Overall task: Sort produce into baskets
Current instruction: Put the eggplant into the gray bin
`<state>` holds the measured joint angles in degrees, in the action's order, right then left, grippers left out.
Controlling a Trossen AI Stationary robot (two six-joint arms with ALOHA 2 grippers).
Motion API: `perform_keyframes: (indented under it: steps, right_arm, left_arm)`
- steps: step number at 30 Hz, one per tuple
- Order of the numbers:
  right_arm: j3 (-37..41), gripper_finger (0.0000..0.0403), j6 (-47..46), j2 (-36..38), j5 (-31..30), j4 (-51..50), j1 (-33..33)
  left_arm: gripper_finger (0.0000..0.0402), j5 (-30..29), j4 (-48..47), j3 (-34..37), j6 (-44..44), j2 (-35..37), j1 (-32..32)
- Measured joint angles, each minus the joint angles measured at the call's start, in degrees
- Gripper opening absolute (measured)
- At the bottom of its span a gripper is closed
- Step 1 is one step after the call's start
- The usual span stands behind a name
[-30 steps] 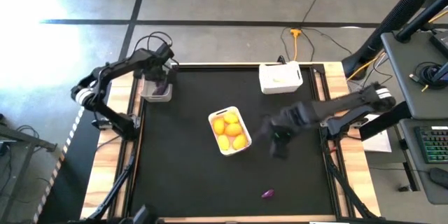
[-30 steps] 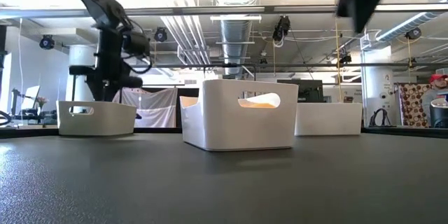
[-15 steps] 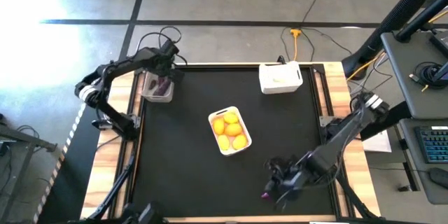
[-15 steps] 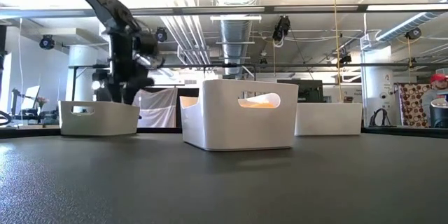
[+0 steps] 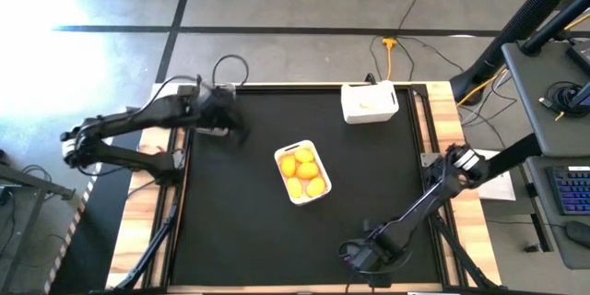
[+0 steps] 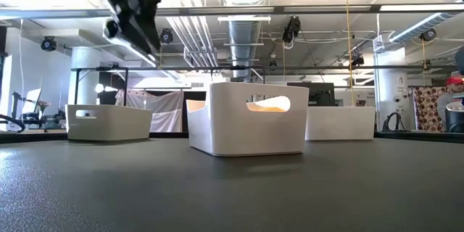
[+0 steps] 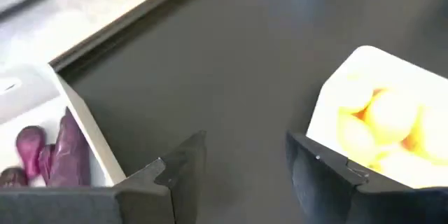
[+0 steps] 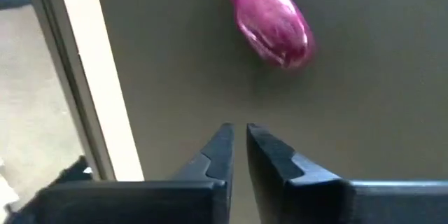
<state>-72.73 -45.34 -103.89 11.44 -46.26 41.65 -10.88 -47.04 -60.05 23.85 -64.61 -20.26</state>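
Three baskets stand on the black mat. The left one (image 6: 109, 122) holds purple vegetables (image 7: 66, 150). The middle one (image 5: 302, 172) holds yellow and orange fruits (image 7: 378, 119). A white one (image 5: 370, 102) stands at the far right. My left gripper (image 7: 245, 147) hangs open and empty, high above the mat between the left and middle baskets (image 5: 226, 115). A lone purple vegetable (image 8: 269, 21) lies on the mat near the front edge. My right gripper (image 8: 238, 133) points down just short of it, fingers almost together, and hides it in the high view (image 5: 364, 258).
The table's pale wooden border (image 8: 84, 77) runs close beside my right gripper at the near edge. Bare black mat (image 5: 240, 221) spreads between the baskets and the front edge. Cables and a desk (image 5: 553, 101) lie beyond the table's right side.
My left gripper has risen out of the left basket and swung toward the table's middle, tipping as it went; purple vegetables stay in that basket. My right gripper has swept from right of the middle basket toward the near edge and dropped down to the lone purple vegetable.
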Motion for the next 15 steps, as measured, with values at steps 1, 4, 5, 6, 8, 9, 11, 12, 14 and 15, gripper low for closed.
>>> perform_keyframes:
  steps: [1,4,5,6,8,9,11,12,14,15]
  right_arm:
    - [0.0,0.004,0.98,-0.22,-0.13,0.24,0.07]
    - [0.04,0.0069,1.77,-0.49,-4.12,0.39,0.11]
    - [0.06,0.0081,1.79,-0.49,-5.97,0.39,0.11]
    - [0.1,0.0093,1.92,-0.49,-7.65,0.48,0.11]
    - [0.11,0.0116,2.05,-0.49,-10.6,0.78,0.09]
    - [0.11,0.0126,2.05,-0.49,-11.58,0.8,0.09]
    - [0.17,0.0141,2.13,-0.49,-12.51,0.81,0.07]
    - [0.18,0.0147,2.1,-0.49,-12.91,1.05,0.07]
    - [0.2,0.0153,2.12,-0.49,-12.96,2.64,0.09]
    - [0.2,0.0154,2.12,-0.49,-12.94,3.63,0.09]
  left_arm:
    - [0.0176,-2.52,-0.23,0.0,2.62,1.02,2.89]
    - [0.0176,-4.76,-0.44,0.02,10.23,3.32,10.04]
    - [0.0176,-4.78,-0.46,0.04,12.33,3.67,12.24]
    - [0.0176,-4.77,-0.55,0.08,14.11,3.81,14.45]
    - [0.0176,-4.85,-0.57,0.09,16.11,3.78,18.88]
    - [0.0176,-4.89,-0.59,0.13,16.38,3.53,20.89]
    - [0.0176,-5.06,-0.6,0.2,16.38,2.73,24.74]
    - [0.0176,-5.06,-0.62,0.39,16.32,2.18,26.45]
    - [0.0176,-4.98,-0.8,0.85,16.29,1.12,29.62]
    - [0.0176,-4.55,-0.66,1.0,16.29,0.69,30.93]
